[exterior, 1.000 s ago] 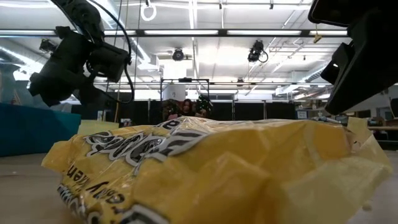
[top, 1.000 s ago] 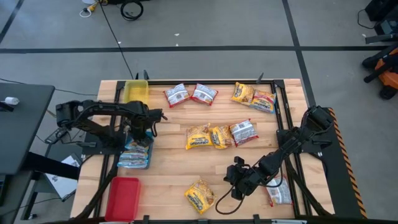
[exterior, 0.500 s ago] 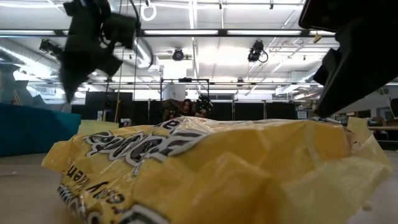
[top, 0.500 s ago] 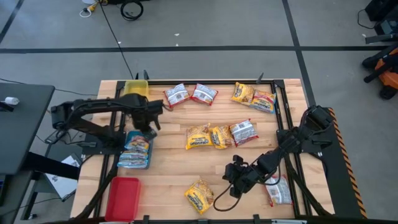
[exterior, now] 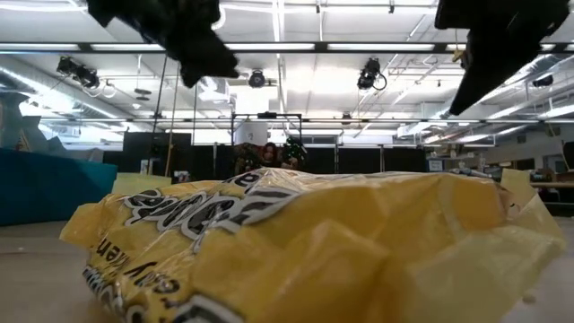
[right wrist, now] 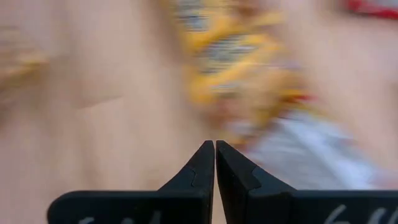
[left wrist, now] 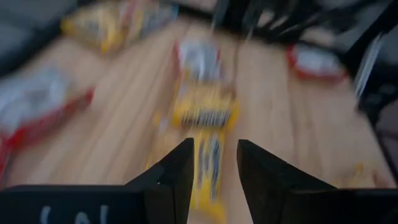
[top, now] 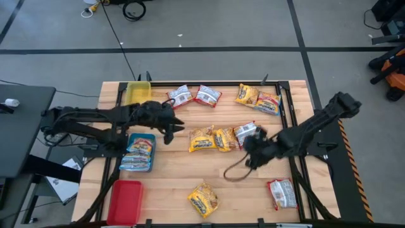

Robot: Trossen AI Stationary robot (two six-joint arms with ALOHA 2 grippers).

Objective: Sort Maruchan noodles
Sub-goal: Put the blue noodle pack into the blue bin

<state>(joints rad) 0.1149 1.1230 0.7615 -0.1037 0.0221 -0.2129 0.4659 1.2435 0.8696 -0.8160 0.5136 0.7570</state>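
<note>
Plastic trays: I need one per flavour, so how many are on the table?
3, none apparently hidden: yellow plastic tray at the far left corner, blue plastic tray holding packets mid-left, red plastic tray at the near left corner.

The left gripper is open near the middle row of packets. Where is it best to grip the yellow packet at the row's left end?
Probably from above, at the free left edge of that yellow packet: it lies flat, its right edge meets its neighbour. The left gripper hovers beside it.

Both arms matte black, jointed; pale markings, prob. lettering, on gripper base.
</note>
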